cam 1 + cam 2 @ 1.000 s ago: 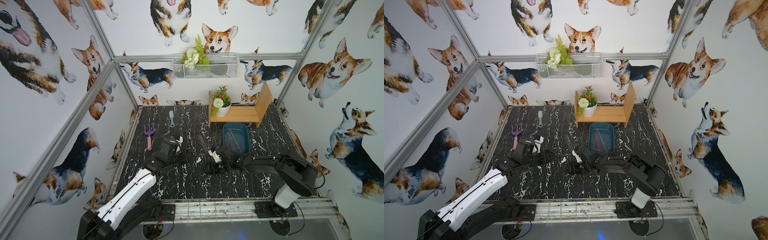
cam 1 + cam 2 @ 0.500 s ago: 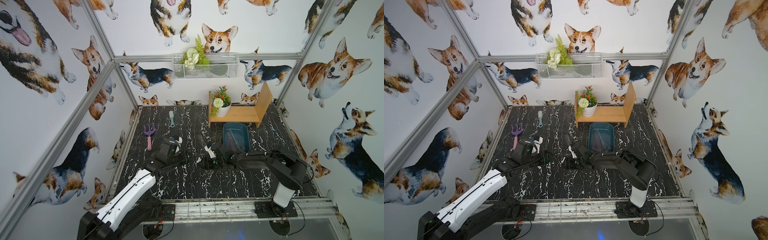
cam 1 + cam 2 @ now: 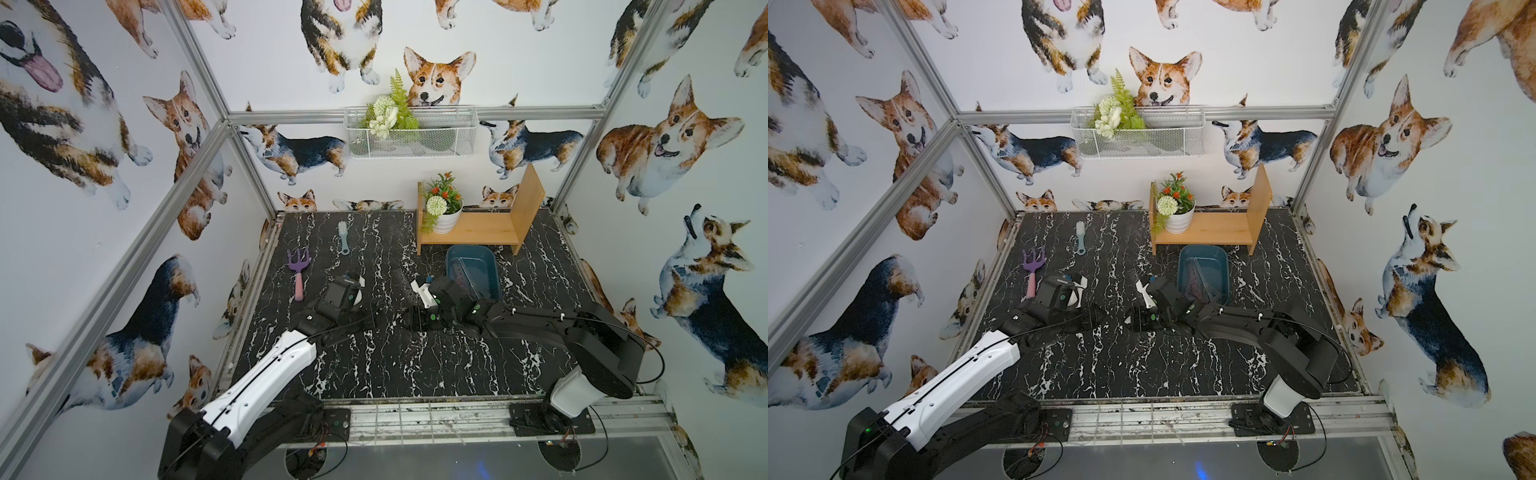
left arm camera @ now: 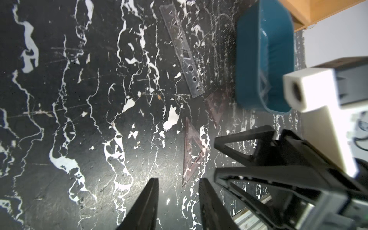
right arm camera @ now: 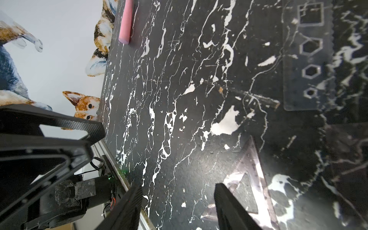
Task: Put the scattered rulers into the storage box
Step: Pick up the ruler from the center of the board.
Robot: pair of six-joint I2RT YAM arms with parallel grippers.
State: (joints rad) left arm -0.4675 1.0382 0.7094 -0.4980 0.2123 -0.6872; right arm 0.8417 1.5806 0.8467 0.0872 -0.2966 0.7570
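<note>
Rulers (image 4: pixel 182 51) lie flat around eight o'clock from the storage box (image 4: pixel 249 59); left gripper (image 4: pixel 178 181) and right gripper (image 5: pixel 178 186) sit beside a purple set square (image 4: pixel 194 151), fingers parted, empty.

Black marble table (image 3: pixel 415 365), teal storage box (image 4: pixel 247 59), wooden shelf (image 3: pixel 486 229), toy fork (image 3: pixel 300 270), brush (image 3: pixel 343 237), clear straight ruler (image 4: pixel 183 51), purple set square (image 4: pixel 192 151)

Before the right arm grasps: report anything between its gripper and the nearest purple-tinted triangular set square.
Nothing visible. Only bare black marbled tabletop lies between the open right gripper and the purple-tinted see-through triangular set square.
</note>
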